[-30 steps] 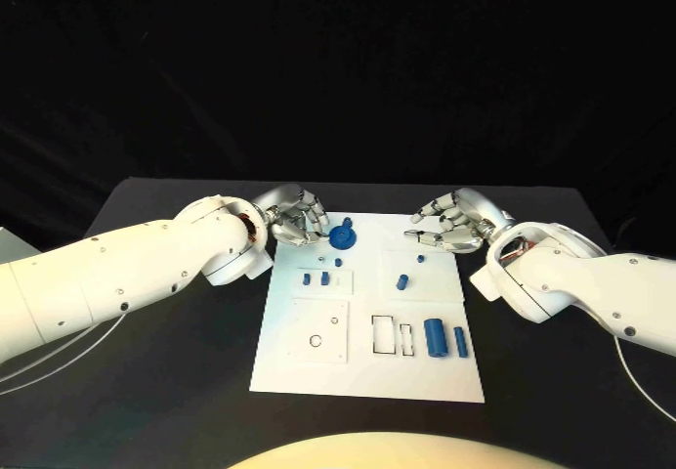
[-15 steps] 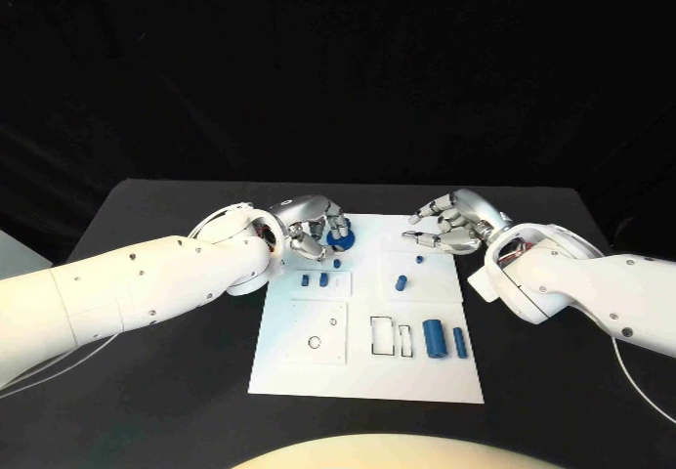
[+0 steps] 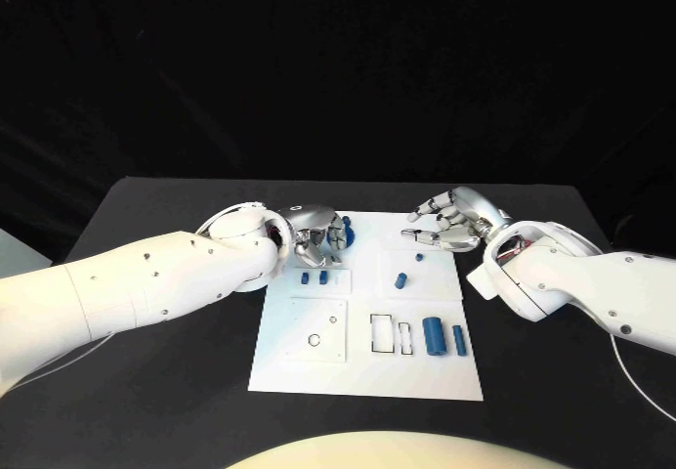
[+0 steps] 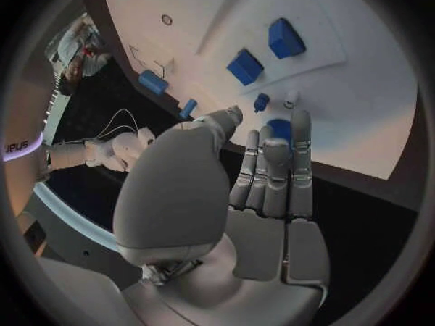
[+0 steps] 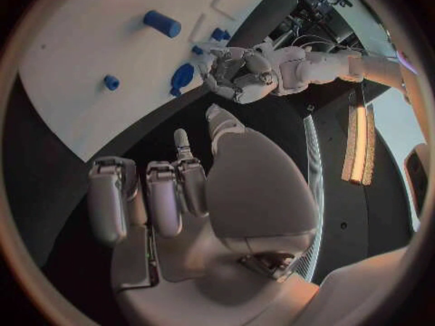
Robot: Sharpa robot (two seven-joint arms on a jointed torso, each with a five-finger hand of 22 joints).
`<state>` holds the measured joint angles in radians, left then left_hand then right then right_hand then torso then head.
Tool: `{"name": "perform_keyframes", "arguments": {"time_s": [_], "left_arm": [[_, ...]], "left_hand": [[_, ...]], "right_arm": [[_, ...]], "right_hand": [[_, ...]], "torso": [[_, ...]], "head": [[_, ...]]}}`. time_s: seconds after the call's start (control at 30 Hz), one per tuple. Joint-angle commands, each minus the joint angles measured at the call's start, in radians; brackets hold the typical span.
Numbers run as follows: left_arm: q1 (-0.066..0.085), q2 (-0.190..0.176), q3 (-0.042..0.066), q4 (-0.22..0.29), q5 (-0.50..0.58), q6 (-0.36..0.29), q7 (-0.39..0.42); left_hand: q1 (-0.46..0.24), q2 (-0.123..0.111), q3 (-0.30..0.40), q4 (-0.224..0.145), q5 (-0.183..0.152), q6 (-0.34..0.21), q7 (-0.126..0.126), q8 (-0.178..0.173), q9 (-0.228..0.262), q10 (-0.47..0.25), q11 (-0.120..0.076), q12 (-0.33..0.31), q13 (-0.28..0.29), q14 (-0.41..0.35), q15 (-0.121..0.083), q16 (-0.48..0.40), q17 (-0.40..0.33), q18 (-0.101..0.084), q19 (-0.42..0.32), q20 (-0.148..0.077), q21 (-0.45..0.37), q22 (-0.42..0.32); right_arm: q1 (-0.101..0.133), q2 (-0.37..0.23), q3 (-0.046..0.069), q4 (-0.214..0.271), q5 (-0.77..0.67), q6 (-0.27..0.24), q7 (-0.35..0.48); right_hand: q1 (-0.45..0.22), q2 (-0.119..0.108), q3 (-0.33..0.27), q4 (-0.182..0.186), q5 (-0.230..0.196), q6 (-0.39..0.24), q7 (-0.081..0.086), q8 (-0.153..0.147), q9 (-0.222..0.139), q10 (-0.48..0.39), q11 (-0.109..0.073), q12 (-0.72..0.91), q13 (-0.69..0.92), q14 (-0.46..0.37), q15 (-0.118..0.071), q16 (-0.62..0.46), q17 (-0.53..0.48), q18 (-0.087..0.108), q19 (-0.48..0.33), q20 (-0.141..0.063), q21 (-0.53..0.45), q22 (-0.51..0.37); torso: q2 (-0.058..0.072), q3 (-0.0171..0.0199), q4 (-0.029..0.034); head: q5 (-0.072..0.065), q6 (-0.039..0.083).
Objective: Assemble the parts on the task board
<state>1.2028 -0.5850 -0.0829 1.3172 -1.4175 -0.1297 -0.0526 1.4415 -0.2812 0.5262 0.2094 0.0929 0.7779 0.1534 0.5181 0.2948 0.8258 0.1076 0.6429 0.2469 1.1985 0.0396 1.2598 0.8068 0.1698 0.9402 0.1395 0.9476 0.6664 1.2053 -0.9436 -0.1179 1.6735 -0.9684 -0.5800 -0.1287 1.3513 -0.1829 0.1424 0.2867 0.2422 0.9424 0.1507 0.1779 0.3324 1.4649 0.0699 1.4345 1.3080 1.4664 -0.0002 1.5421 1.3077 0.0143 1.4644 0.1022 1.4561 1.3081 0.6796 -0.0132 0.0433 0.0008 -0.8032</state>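
Note:
The white task board (image 3: pixel 369 371) lies in the middle of the black table. A blue round part (image 3: pixel 348 234) stands near its far edge. My left hand (image 3: pixel 317 237) reaches over that spot; in the left wrist view its straight fingers (image 4: pixel 276 168) lie against the round part (image 4: pixel 279 128), with the thumb off to the side. I cannot tell whether it is gripped. My right hand (image 3: pixel 451 223) hovers at the board's far right corner, fingers loosely curled and holding nothing (image 5: pixel 172 195). Two blue blocks (image 3: pixel 315 277) sit just in front of the left hand.
A short blue cylinder (image 3: pixel 401 282) and a small peg (image 3: pixel 418 259) lie in the right-hand recess. A thick cylinder (image 3: pixel 434 336) and a thinner one (image 3: pixel 459 340) lie near rectangular cut-outs (image 3: pixel 392 334). A square plate with a ring hole (image 3: pixel 316 340) is nearer me.
My left hand has moved right from the board's far left corner and now lies over the blue round part. The right hand has barely shifted.

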Motion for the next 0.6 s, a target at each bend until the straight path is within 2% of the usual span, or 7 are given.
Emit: {"name": "perform_keyframes", "arguments": {"time_s": [0.03, 0.27, 0.6], "left_arm": [[-0.001, 0.006, 0.000, -0.005, -0.030, 0.059, -0.028], [-0.001, 0.015, -0.001, -0.021, -0.029, 0.055, -0.035], [-0.004, 0.032, -0.001, -0.042, -0.018, 0.058, -0.028]], "left_hand": [[-0.009, 0.000, 0.002, -0.003, -0.003, 0.008, 0.001, -0.006, -0.002, 0.008, 0.000, 0.005, -0.002, 0.010, 0.000, 0.009, 0.008, 0.014, 0.008, 0.001, 0.007, 0.003], [-0.006, 0.005, 0.012, -0.011, -0.002, 0.016, 0.001, -0.011, -0.006, 0.012, -0.001, 0.006, -0.008, 0.017, -0.001, 0.025, 0.018, 0.014, 0.008, 0.000, 0.017, 0.010], [0.000, 0.013, 0.033, -0.025, -0.003, 0.030, 0.001, -0.017, -0.011, 0.022, -0.003, 0.005, -0.018, 0.027, -0.002, 0.047, 0.033, 0.014, 0.007, -0.002, 0.033, 0.022]], "right_arm": [[-0.001, 0.001, 0.000, 0.002, -0.003, -0.002, 0.013], [-0.001, 0.001, 0.000, 0.003, -0.003, -0.003, 0.013], [-0.001, 0.002, 0.000, 0.003, -0.003, -0.002, 0.014]], "right_hand": [[0.002, 0.003, 0.007, 0.001, 0.003, -0.002, -0.002, 0.003, 0.000, 0.002, -0.004, -0.007, 0.160, 0.086, -0.007, -0.005, 0.186, 0.013, 0.055, -0.006, -0.003, 0.199], [0.002, 0.003, 0.007, 0.001, 0.003, -0.002, -0.002, 0.003, 0.000, 0.002, -0.004, -0.007, 0.160, 0.086, -0.007, -0.005, 0.186, 0.013, 0.055, -0.006, -0.003, 0.199], [0.002, 0.003, 0.007, 0.001, 0.003, -0.002, -0.002, 0.003, 0.000, 0.002, -0.004, -0.007, 0.160, 0.086, -0.007, -0.005, 0.186, 0.013, 0.055, -0.006, -0.003, 0.199]], "torso": [[0.000, 0.0001, -0.0002], [-0.001, 0.0001, 0.0015], [-0.001, -0.0002, 0.0000]], "head": [[-0.001, 0.000], [-0.002, -0.002], [-0.006, -0.005]]}}
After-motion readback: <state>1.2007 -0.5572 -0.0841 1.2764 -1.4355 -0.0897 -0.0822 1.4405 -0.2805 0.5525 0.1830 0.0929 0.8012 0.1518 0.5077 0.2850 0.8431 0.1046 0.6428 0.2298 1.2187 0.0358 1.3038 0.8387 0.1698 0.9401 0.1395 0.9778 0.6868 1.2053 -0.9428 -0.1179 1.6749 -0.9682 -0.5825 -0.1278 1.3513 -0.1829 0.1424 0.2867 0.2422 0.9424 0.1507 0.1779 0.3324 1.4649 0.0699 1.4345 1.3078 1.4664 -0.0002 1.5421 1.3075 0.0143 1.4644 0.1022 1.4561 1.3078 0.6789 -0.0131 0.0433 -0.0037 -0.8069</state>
